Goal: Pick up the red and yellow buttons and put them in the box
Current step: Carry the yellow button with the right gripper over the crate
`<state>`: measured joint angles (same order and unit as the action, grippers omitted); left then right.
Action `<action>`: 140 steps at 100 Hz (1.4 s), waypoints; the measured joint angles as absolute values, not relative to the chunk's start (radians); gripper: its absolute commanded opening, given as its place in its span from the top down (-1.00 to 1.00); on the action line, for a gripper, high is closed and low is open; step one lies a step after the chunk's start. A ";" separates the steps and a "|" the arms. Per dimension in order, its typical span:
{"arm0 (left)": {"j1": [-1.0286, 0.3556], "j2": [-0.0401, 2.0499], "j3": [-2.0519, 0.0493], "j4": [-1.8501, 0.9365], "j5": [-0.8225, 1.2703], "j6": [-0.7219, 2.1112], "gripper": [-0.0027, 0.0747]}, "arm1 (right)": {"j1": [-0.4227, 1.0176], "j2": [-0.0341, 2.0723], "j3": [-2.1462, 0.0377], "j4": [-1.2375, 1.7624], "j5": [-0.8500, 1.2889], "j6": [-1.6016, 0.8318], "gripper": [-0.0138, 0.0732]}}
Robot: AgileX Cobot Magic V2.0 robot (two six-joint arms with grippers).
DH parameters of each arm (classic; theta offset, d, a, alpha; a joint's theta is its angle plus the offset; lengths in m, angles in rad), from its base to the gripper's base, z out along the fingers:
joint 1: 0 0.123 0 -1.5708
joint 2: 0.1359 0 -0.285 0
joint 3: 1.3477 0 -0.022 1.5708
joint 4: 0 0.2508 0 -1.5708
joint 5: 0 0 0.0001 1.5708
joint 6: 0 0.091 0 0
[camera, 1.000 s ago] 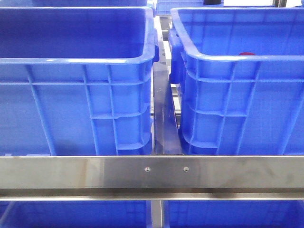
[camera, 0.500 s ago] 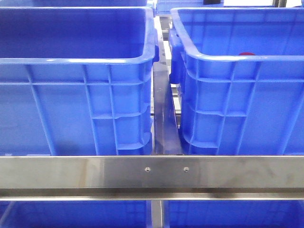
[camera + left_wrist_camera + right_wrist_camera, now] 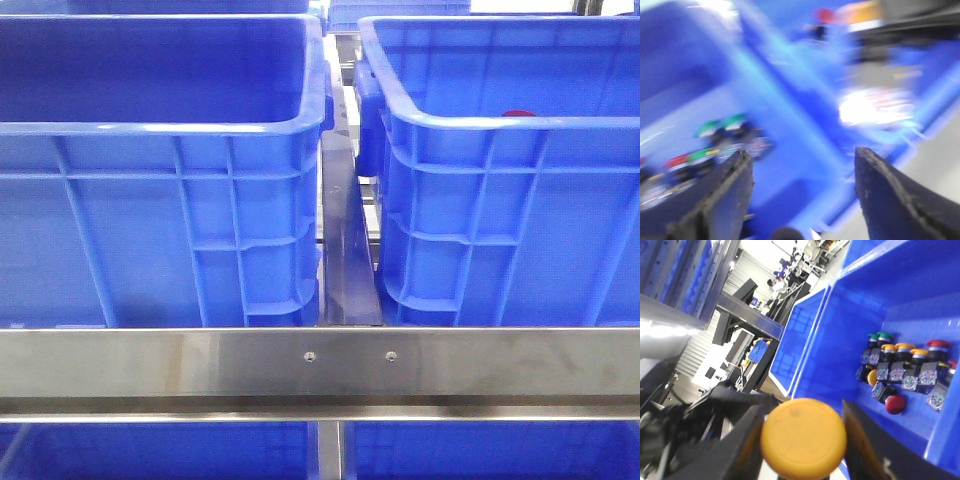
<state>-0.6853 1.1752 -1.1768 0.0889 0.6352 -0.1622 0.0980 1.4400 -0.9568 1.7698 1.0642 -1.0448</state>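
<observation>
In the right wrist view my right gripper (image 3: 805,432) is shut on an orange-yellow button (image 3: 803,440) held between its two dark fingers. Beyond it a blue crate (image 3: 850,340) holds several buttons with yellow, green and red caps (image 3: 905,365), and a loose red button (image 3: 895,404). The left wrist view is motion-blurred. My left gripper (image 3: 802,167) is open and empty over a blue crate wall (image 3: 790,115), with blurred red and green caps (image 3: 695,155) to one side. In the front view neither gripper shows; a red cap (image 3: 519,114) peeks over the right crate's rim (image 3: 500,122).
Two large blue crates stand side by side in the front view, the left one (image 3: 160,130) and the right one. A narrow gap with a steel strip (image 3: 345,250) separates them. A steel rail (image 3: 320,365) crosses in front, with more blue crates below it (image 3: 160,450).
In the front view a dark shape at the top edge behind the right crate has gone out of sight. The crates have not moved.
</observation>
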 measured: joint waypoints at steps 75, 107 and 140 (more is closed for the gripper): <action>-0.219 0.561 -0.745 0.089 0.599 -0.188 -0.16 | 0.077 1.440 -0.957 1.768 1.084 -1.094 0.34; -0.219 0.384 -0.660 0.091 0.594 -0.188 0.55 | 0.077 1.440 -0.957 1.768 1.042 -1.163 0.34; -0.219 0.377 -0.656 0.092 0.594 -0.188 0.98 | 0.077 1.345 -0.957 1.768 0.728 -1.410 0.34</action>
<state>-0.2191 0.3765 -0.6562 0.0921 0.5942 -0.1878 0.0773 1.3450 -0.9568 1.7683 0.7277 -1.4098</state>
